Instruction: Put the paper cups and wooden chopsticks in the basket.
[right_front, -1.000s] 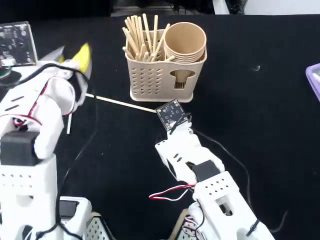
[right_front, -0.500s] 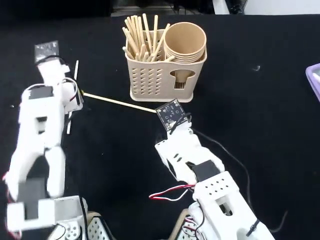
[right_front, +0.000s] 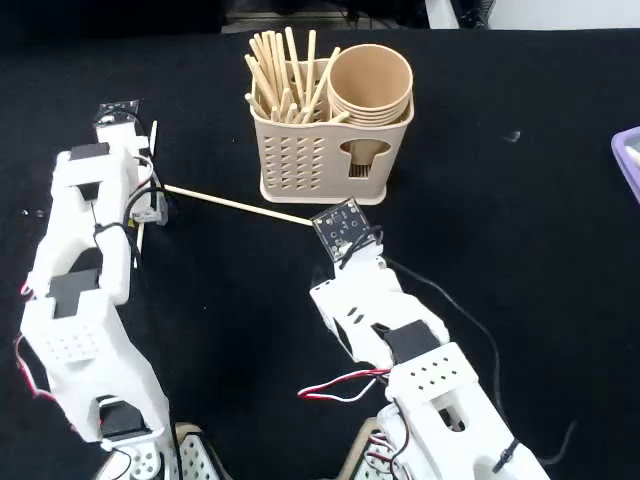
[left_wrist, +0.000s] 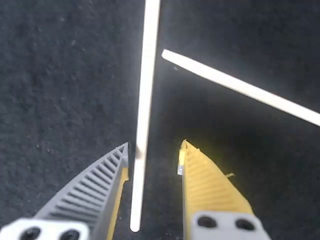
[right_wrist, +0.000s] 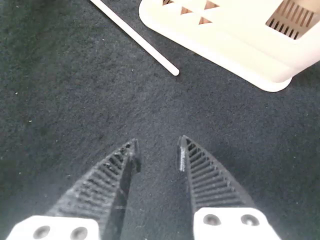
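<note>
The beige basket (right_front: 322, 160) stands at the back of the black table with several wooden chopsticks (right_front: 285, 70) and a stack of paper cups (right_front: 370, 85) inside. One loose chopstick (right_front: 240, 206) lies slanted in front of it, its end near the right arm's wrist (right_front: 345, 228). A second loose chopstick (left_wrist: 145, 110) lies flat between the fingers of my open left gripper (left_wrist: 154, 150), with the slanted chopstick (left_wrist: 240, 87) just beyond the yellow finger. My right gripper (right_wrist: 157, 150) is open above bare cloth, short of the chopstick's end (right_wrist: 135, 37) and the basket (right_wrist: 235, 40).
A purple object (right_front: 628, 160) pokes in at the table's right edge. The left arm (right_front: 95, 220) covers the middle of the far-left chopstick (right_front: 153, 138). A red and white cable (right_front: 335, 385) loops beside the right arm's base.
The left arm has swung down from a raised pose and stretched out over the far-left chopstick. The right arm, basket and slanted chopstick have not moved.
</note>
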